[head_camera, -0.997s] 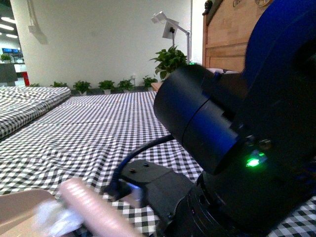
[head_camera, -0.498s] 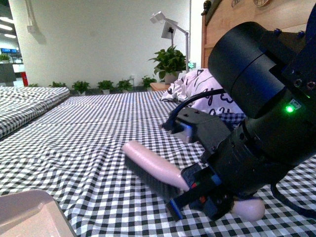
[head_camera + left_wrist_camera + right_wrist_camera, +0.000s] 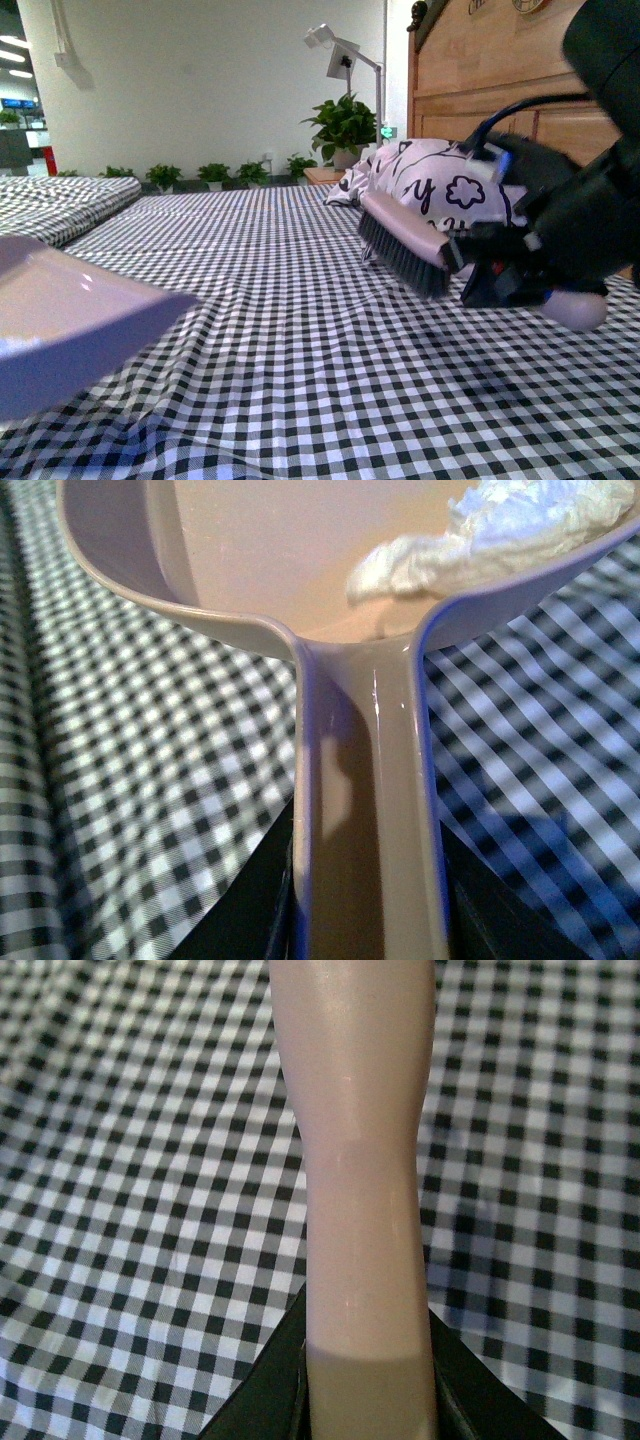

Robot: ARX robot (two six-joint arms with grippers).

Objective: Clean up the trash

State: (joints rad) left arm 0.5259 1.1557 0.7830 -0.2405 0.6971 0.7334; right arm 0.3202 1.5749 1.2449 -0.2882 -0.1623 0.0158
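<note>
From my front camera I see my right gripper [image 3: 500, 268] clamped around the pinkish handle of a hand brush [image 3: 405, 240], holding it in the air above the black-and-white checked bedcover [image 3: 300, 340], bristles pointing down, just in front of the printed pillow [image 3: 430, 185]. At the left edge the pale dustpan [image 3: 70, 320] is raised off the cover. My left wrist camera shows the dustpan's handle [image 3: 365, 810] running between the dark jaws, gripped there, and the trash [image 3: 480, 535], a crumpled white tissue wad, lying inside the pan against its rim. The right wrist camera shows only the brush handle [image 3: 360, 1160] over the checks
</note>
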